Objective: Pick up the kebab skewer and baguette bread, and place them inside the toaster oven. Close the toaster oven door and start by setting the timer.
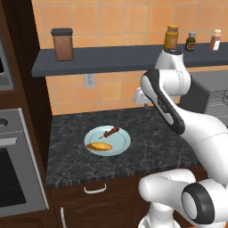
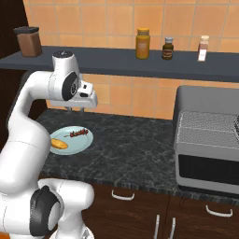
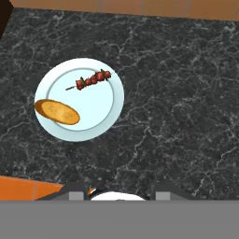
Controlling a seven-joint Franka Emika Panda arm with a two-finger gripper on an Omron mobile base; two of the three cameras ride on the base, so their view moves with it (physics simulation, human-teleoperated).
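The grey metallic box-shaped toaster oven (image 2: 207,149) sits far right of the pale blue round plate (image 1: 122,141). On that plate lie the golden-orange oval baguette bread (image 3: 57,111) and the dark red-brown kebab skewer (image 3: 92,80). Above it hovers the two-finger gripper (image 2: 74,109), holding nothing; how wide, I cannot tell.

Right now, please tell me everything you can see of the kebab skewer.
The kebab skewer is a thin stick carrying a short row of dark red-brown chunks, with what look like small green bits between them. Its bare end points off to one side. It lies flat and slanted on the pale blue plate, near the rim away from the counter's front edge, apart from the baguette bread. Nothing else touches it.
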